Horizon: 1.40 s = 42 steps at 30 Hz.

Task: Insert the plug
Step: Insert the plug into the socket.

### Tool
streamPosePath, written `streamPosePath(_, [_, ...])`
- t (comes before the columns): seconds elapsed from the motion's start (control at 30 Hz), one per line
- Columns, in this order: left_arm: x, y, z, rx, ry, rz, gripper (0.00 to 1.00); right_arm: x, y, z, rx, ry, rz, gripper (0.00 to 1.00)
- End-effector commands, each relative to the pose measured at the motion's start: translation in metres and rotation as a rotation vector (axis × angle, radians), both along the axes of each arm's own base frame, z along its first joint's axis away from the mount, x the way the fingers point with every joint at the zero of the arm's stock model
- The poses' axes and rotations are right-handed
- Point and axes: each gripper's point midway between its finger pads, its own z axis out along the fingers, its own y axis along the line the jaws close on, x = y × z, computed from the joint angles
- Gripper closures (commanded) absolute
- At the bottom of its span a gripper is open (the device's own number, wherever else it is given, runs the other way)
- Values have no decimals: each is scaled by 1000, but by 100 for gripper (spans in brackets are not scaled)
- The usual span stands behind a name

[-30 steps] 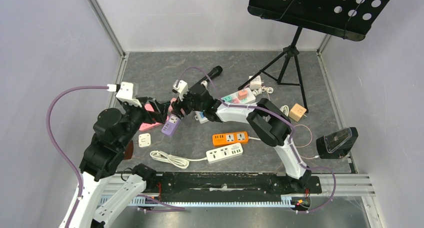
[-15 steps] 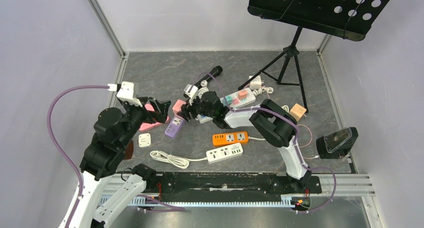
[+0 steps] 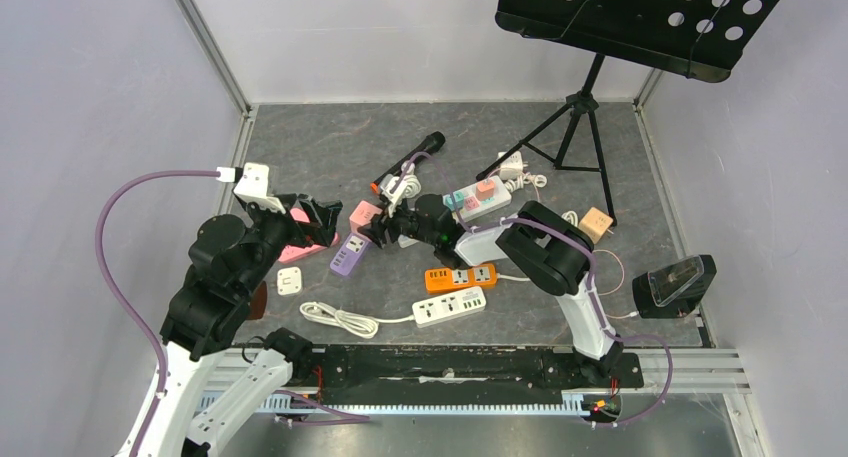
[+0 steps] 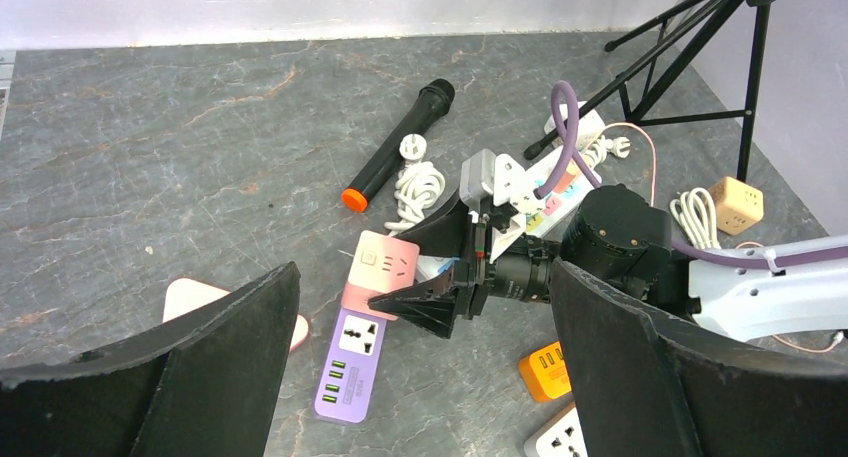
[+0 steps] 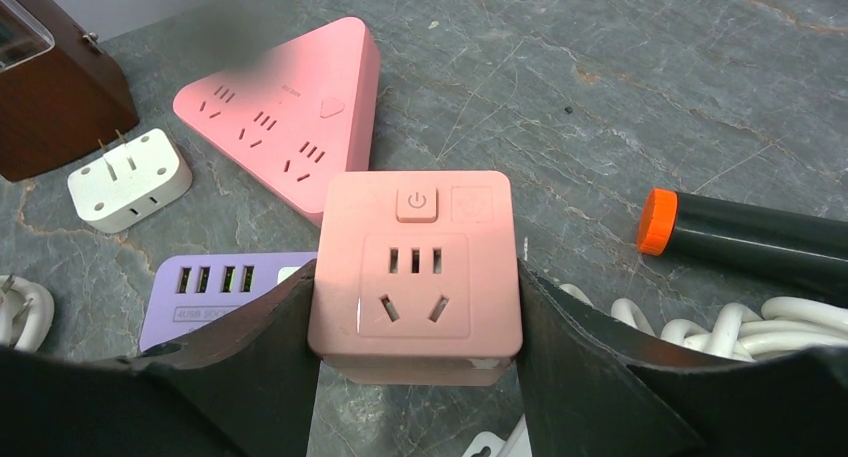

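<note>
Lying nearest the bench's (image 3: 300, 142) front edge, a white power strip (image 3: 449, 307) and an orange strip (image 3: 460, 276) are crowding the right arm's side. Beyond them, the right tool (image 5: 415, 317) is clamping the pink adapter (image 5: 415, 262) by both sides, just past a purple strip (image 3: 345, 254). The left tool (image 4: 422, 277) is hanging with fingers wide apart above a pink triangular strip (image 5: 285, 127). Bare grey surface is lying open toward the far left corner, while a microphone (image 3: 415, 155) is lying at the far middle and a tripod (image 3: 579, 102) is occupying the far right.

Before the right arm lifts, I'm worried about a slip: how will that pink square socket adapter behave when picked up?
Probably rigid: the pink square socket adapter is a boxy plastic block, so it shouldn't flex. Its smooth flat sides, which the right gripper flanks, may slide. No cord shows on it, so it's likely light.
</note>
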Motion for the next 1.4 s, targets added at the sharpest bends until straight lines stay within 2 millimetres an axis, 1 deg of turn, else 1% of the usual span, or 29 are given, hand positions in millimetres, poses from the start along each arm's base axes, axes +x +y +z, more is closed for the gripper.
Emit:
streamPosePath(0.0, [1, 1, 10, 18, -35, -2, 1, -21, -30, -105, -260, 202, -49, 78])
streamPosePath(0.07, [2, 1, 9, 19, -32, -1, 2, -19, -31, -110, -270, 219, -69, 78])
streamPosePath(0.1, [2, 1, 8, 19, -31, -1, 2, -18, -30, -109, -268, 227, -74, 77])
streamPosePath(0.17, [2, 1, 7, 18, -28, -2, 1, -14, -25, -98, -256, 239, -84, 73])
streamPosePath(0.23, [2, 1, 7, 17, -29, -3, 2, -7, -14, -76, -256, 240, -79, 68])
streamPosePath(0.33, [2, 1, 8, 16, -28, -1, 2, 6, -1, -42, -258, 219, -85, 50])
streamPosePath(0.37, [2, 1, 8, 16, -28, -2, 2, 9, 2, -30, -258, 207, -82, 39])
streamPosePath(0.43, [2, 1, 8, 17, -31, -1, 2, 11, 4, -14, -254, 185, -77, 20])
streamPosePath(0.5, [2, 1, 8, 19, -31, 0, 1, 11, 6, 1, -255, 153, -53, 11])
streamPosePath(0.57, [2, 1, 7, 20, -31, 0, 1, 13, 7, 12, -269, 121, -41, 7])
streamPosePath(0.67, [3, 1, 6, 24, -30, 0, 1, 18, 11, 20, -305, 91, -22, 5])
streamPosePath(0.73, [3, 2, 6, 26, -31, 3, 1, 17, 12, 22, -310, 73, -2, 5])
streamPosePath(0.9, [2, 3, 6, 28, -34, 6, 1, 11, 20, 38, -274, 45, 52, 5])
streamPosePath(0.97, [2, 3, 6, 29, -34, 7, 2, 14, 23, 43, -264, 40, 46, 5])
streamPosePath(1.03, [2, 3, 6, 30, -34, 7, 1, 19, 26, 42, -266, 41, 36, 9])
streamPosePath(1.2, [4, 5, 3, 35, -25, 19, 2, 25, 33, 20, -325, 88, 41, 23])
streamPosePath(1.3, [5, 5, 1, 37, -19, 25, 2, 21, 30, 8, -344, 120, 41, 30])
streamPosePath(1.37, [5, 5, 0, 38, -16, 25, 2, 17, 26, -1, -358, 136, 42, 32])
